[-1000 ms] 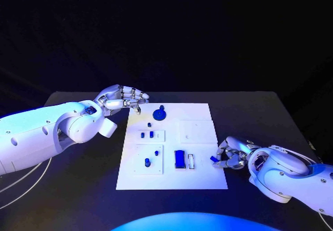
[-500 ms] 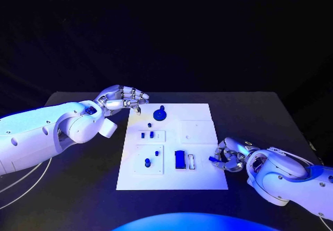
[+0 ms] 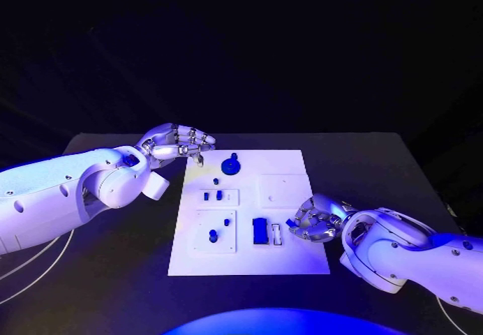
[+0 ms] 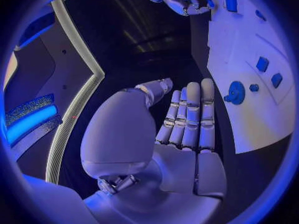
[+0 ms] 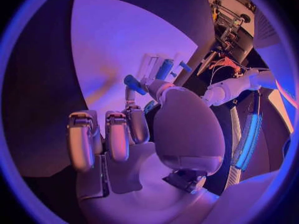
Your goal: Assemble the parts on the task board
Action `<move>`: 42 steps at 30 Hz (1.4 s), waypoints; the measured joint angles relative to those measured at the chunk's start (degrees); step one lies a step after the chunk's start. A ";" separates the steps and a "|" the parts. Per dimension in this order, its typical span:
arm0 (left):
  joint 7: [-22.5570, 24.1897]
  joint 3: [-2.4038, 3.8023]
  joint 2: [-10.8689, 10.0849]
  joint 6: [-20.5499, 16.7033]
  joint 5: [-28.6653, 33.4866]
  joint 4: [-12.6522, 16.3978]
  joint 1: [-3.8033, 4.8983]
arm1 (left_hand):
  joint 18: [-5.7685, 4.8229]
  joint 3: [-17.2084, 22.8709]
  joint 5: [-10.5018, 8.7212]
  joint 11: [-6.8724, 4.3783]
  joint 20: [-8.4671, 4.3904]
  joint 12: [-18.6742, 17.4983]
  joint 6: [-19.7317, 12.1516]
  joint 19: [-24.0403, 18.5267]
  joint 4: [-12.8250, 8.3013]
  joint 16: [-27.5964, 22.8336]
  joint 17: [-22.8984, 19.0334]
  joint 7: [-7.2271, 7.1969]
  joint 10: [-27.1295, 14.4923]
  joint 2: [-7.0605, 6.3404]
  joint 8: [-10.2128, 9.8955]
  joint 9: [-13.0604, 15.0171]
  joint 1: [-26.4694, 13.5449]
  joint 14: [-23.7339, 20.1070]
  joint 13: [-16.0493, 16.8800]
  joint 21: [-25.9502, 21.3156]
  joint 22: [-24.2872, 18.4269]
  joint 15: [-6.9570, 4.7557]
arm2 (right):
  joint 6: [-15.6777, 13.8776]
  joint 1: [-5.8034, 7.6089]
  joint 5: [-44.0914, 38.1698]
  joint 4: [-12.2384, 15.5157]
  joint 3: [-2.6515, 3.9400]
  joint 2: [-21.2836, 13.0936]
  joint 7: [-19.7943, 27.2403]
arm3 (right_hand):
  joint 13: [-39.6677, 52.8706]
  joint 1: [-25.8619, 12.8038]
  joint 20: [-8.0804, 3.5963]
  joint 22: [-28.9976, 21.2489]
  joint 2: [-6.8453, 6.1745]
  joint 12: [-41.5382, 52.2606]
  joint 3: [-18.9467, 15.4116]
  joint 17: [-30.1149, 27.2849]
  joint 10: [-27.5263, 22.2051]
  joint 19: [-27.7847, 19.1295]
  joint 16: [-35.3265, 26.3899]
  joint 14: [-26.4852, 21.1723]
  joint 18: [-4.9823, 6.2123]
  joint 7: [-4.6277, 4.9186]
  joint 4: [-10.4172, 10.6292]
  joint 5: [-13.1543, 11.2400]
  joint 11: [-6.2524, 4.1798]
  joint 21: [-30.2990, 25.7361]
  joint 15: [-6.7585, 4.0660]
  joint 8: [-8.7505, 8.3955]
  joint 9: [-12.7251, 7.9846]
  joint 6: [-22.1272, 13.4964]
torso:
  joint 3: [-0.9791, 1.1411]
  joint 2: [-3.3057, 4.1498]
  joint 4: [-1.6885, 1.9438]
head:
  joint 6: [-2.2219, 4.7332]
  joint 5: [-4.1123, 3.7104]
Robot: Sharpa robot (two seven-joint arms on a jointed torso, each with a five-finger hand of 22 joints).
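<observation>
The white task board (image 3: 287, 262) lies in the middle of the black table. On it are a round blue part (image 3: 232, 165), small blue pieces (image 3: 209, 196), a blue peg (image 3: 213, 235) and an upright blue block (image 3: 261, 230). My right hand (image 3: 316, 219) hovers over the board's right side, just right of the block, pinching a small blue part (image 5: 134, 82) between thumb and finger. My left hand (image 3: 179, 143) hangs at the board's far left corner, near the round part (image 4: 235, 92); its fingers (image 4: 187, 114) lie side by side and hold nothing.
Bare black table (image 3: 121, 237) runs left and right of the board. A raised white square plate (image 3: 286, 190) sits on the board's right half, just beyond my right hand. Thin cables (image 3: 30, 269) trail near the table's left front.
My right hand has moved left from the board's right edge onto the board, carrying the small blue part toward the blue block. The left hand has stayed put.
</observation>
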 measured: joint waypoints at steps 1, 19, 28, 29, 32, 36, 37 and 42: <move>0.00 0.00 0.00 0.00 0.00 0.00 0.01 | 0.00 0.00 0.00 0.00 0.00 0.00 0.00 0.00 0.00 0.00 0.00 0.00 0.00 0.00 0.00 0.00 0.00 0.00 0.00 0.00 0.00 0.00 | -0.10 0.00 0.76 -0.26 0.00 0.35 0.03 | 0.00 -0.08 0.00 0.00 0.05 0.00 0.01 0.00 0.00 0.00 0.00 0.00 0.00 0.00 -0.01 0.00 0.00 0.00 0.00 0.00 0.00 0.00 | 0.00 0.01 0.01 | -0.01 -0.02; -0.04 0.00 0.03 0.06 0.00 0.11 0.00 | 0.00 0.00 0.00 0.00 0.21 0.00 0.00 0.22 0.00 0.00 0.00 0.00 0.00 0.00 0.00 0.00 0.00 0.00 0.00 0.00 0.00 0.00 | -0.65 -1.14 8.12 -3.03 -0.04 4.95 0.11 | 0.00 -5.93 0.00 -0.01 -0.38 0.22 1.94 -0.01 0.00 0.00 0.00 0.00 0.00 0.15 -1.45 -1.11 0.01 0.00 0.01 -0.45 -0.39 0.27 | 0.03 0.03 0.00 | -0.25 0.29; -0.11 0.00 0.01 0.14 0.00 0.13 0.00 | 0.00 0.00 0.00 0.21 0.21 0.30 0.00 0.21 0.00 0.00 -0.07 0.00 -0.21 0.00 0.24 0.00 0.00 0.00 0.00 0.00 0.01 0.00 | -0.67 -1.16 8.57 -3.60 -0.01 5.67 -0.05 | -0.01 -7.95 0.01 -0.02 -0.72 0.40 0.99 -0.02 0.01 0.00 0.00 0.00 0.00 -0.41 -0.48 -0.27 0.01 0.31 0.01 -0.43 -0.59 1.25 | 0.03 0.04 0.00 | -0.37 0.40; -0.12 0.00 0.01 0.15 0.00 0.13 0.00 | 0.00 0.00 0.00 0.21 0.21 0.30 0.00 0.21 0.00 0.00 -0.07 0.00 -0.21 0.00 0.24 0.00 0.00 0.00 0.00 0.00 0.01 0.00 | -0.62 -1.16 8.57 -3.66 -0.01 5.76 -0.07 | -0.01 -8.26 0.01 -0.02 -0.79 0.47 0.73 -0.02 0.01 0.00 0.00 0.00 0.00 -0.41 -0.29 -0.27 0.01 0.31 0.01 -0.42 -0.60 1.26 | 0.03 0.04 0.00 | -0.41 0.40; -0.14 0.00 -0.01 0.19 0.00 0.14 0.00 | 0.00 0.00 0.00 0.21 0.21 0.30 0.00 0.21 0.00 0.00 -0.07 0.00 -0.21 0.00 0.24 0.00 0.00 -0.13 0.00 0.00 0.01 0.13 | -0.42 -1.16 8.51 -3.81 -0.01 5.89 -0.15 | -0.01 -8.65 0.01 -0.02 -0.82 0.60 0.26 -0.02 0.01 0.00 0.00 0.00 0.00 -0.52 -0.29 -0.25 0.01 0.31 0.01 -0.43 -0.58 1.37 | 0.03 0.04 0.00 | -0.46 0.43; -0.18 0.00 -0.04 0.24 0.00 0.15 0.00 | 0.00 0.00 0.00 0.21 0.21 0.30 0.00 0.21 0.00 0.00 -0.07 0.00 -0.21 0.00 0.23 0.00 0.00 -0.21 0.00 0.00 0.01 0.21 | 0.01 -1.16 8.30 -3.99 -0.02 6.02 -0.31 | -0.01 -8.89 0.01 -0.03 -1.05 0.60 -0.02 -0.02 0.01 0.00 0.00 0.00 0.00 -0.58 -0.12 -0.63 0.01 0.31 0.01 -0.65 -0.63 1.43 | 0.02 0.03 -0.01 | -0.49 0.47; -0.18 0.00 -0.05 0.25 0.00 0.15 0.00 | 0.00 0.00 0.00 0.21 0.21 0.30 0.00 0.21 0.00 0.00 -0.07 0.00 -0.21 0.00 0.23 0.00 0.00 -0.21 0.00 0.00 0.01 0.21 | 0.11 -1.15 8.24 -4.01 -0.01 6.04 -0.33 | -0.01 -8.90 0.01 -0.03 -1.04 0.60 -0.13 -0.02 0.01 0.00 0.00 0.00 0.00 -0.61 -0.22 -0.63 0.01 0.31 0.01 -0.65 -0.63 1.45 | 0.02 0.03 -0.02 | -0.49 0.50; -0.24 0.00 -0.05 0.32 0.00 0.17 0.00 | 0.00 0.00 0.00 0.21 0.21 0.30 0.00 0.21 0.00 0.00 -0.07 0.00 -0.21 0.00 0.23 0.00 0.00 -0.21 0.00 0.00 0.01 0.21 | 0.53 -1.15 7.87 -4.11 -0.01 6.24 -0.45 | -0.01 -9.17 0.01 -0.03 -1.19 0.60 -0.82 -0.03 0.01 0.00 0.00 0.00 0.00 -0.62 0.02 -1.21 0.01 0.31 0.01 -0.64 -0.71 1.47 | 0.03 0.02 -0.02 | -0.54 0.53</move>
